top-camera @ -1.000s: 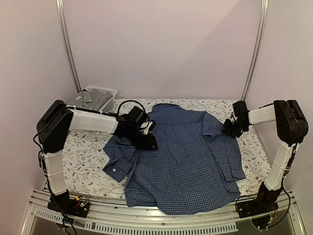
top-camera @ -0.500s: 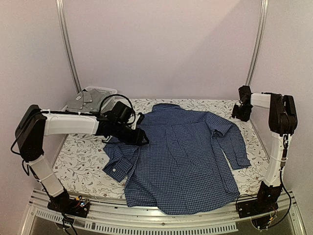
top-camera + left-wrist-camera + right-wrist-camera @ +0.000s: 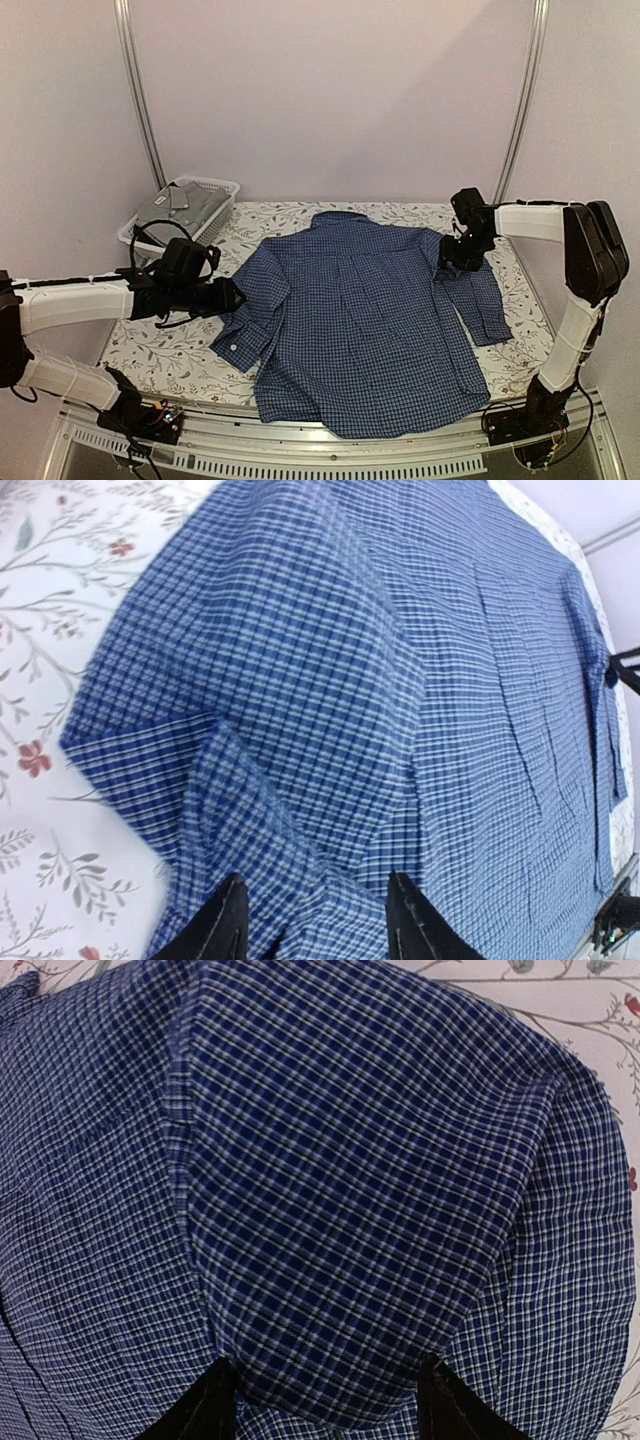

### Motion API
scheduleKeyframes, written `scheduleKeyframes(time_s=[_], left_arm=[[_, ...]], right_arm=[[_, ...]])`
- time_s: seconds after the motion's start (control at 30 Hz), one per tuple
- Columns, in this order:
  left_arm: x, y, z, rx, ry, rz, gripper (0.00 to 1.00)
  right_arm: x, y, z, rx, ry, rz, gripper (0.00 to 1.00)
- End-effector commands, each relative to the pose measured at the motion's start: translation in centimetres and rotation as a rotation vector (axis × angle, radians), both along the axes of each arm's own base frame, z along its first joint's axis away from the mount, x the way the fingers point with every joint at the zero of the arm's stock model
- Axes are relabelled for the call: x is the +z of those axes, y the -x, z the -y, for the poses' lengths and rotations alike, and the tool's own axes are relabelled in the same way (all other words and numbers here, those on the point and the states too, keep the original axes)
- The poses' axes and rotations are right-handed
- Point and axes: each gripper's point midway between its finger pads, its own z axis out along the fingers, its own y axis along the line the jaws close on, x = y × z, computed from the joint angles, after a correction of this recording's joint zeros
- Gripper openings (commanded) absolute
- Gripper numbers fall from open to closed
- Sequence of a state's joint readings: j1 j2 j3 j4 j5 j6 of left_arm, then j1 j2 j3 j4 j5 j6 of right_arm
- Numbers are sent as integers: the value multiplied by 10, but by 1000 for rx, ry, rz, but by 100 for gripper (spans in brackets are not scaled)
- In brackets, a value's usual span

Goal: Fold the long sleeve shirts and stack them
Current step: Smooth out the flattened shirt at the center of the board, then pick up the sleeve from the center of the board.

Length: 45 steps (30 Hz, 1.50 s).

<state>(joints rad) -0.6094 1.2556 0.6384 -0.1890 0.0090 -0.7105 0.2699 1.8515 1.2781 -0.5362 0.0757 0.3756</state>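
Two shirts in all: one blue shirt point(image 3: 370, 320) and one grey shirt point(image 3: 185, 205). One white basket point(image 3: 228, 188). One table point(image 3: 160, 345) with a floral cover. Two robot arms: the left arm point(image 3: 75, 305) and the right arm point(image 3: 540, 220). Two metal poles: a left pole point(image 3: 140, 100) and a right pole point(image 3: 522, 100).
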Motion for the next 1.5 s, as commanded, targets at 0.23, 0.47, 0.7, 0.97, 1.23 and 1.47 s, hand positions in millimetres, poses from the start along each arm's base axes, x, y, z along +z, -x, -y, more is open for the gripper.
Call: scheduleKeyframes(time_s=[0.23,0.47,0.7,0.97,1.23,1.47], left_arm=[[-17,10,-56,263,-2,2,50],[-23,13,-59,260,-4,-22,58],[-21,10,-61,249,4,-7,59],[-25,11,-60,232,41,-21,62],[-33,21,-57,186,45,-69,67],[-45,30,-56,133,-1,-132,70]], right_arm=[[-40,30,62,-291,-102,-78,45],[-39,61,65,-339,-138,-72,55],[-61,92,87,-410,-112,-136,51],[-45,46,139,-464,-87,-62,57],[-48,-18,152,-423,-64,-51,62],[0,-45,138,-341,-20,60,68]])
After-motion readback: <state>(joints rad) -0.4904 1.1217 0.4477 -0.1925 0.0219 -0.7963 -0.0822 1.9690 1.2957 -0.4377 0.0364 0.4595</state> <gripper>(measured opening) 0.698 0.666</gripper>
